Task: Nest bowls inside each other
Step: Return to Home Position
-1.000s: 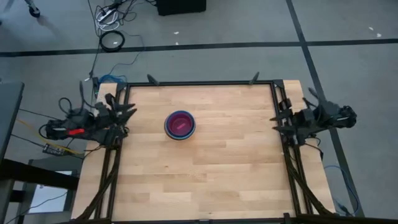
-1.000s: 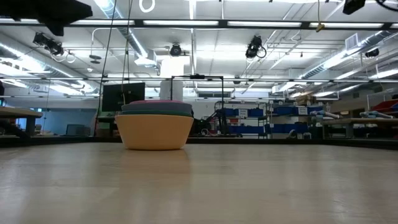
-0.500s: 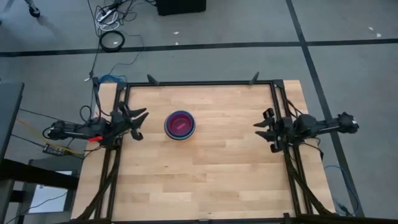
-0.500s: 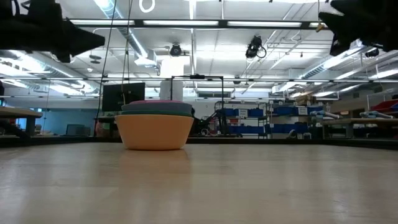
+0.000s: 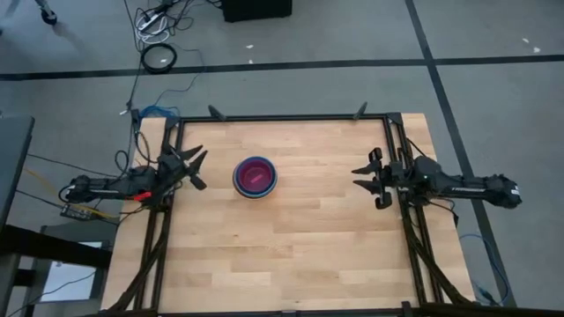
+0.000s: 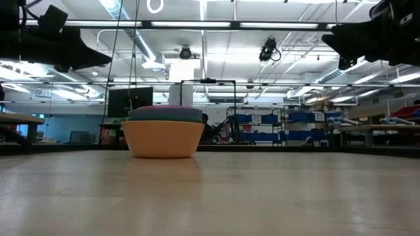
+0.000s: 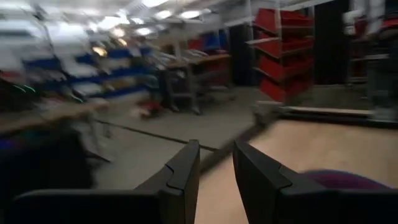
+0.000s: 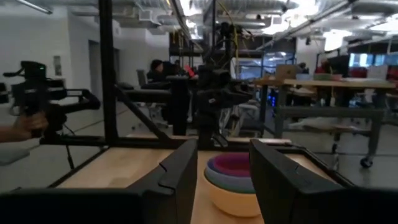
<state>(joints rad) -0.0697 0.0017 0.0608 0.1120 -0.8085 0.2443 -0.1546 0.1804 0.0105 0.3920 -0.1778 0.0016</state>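
The bowls (image 5: pixel 256 177) stand nested in one stack left of the table's middle. From above I see a pink-red inside ringed by purple and blue rims. In the low view the orange outer bowl (image 6: pixel 163 139) rests by its base on the wood, with a dark teal and a pink rim above it. My left gripper (image 5: pixel 196 167) hangs open over the table's left edge, left of the stack, fingers pointing past its far side. My right gripper (image 5: pixel 370 179) hangs open over the right edge, pointing at the stack (image 8: pixel 233 180) from farther off. Both are above the tabletop and hold nothing.
A black frame (image 5: pixel 282 117) runs round the wooden tabletop. Bare wood lies between the stack and my right gripper and across the near half. Beyond the table's left side, a person's hand (image 8: pixel 17 127) holds a dark device. Cables lie on the floor at the far left.
Both grippers have come down and swung inward over the table's side edges, the left one toward the right, the right one toward the left, each ending level, the right one pointing at the stack, the left one past its far side. The stack has kept still.
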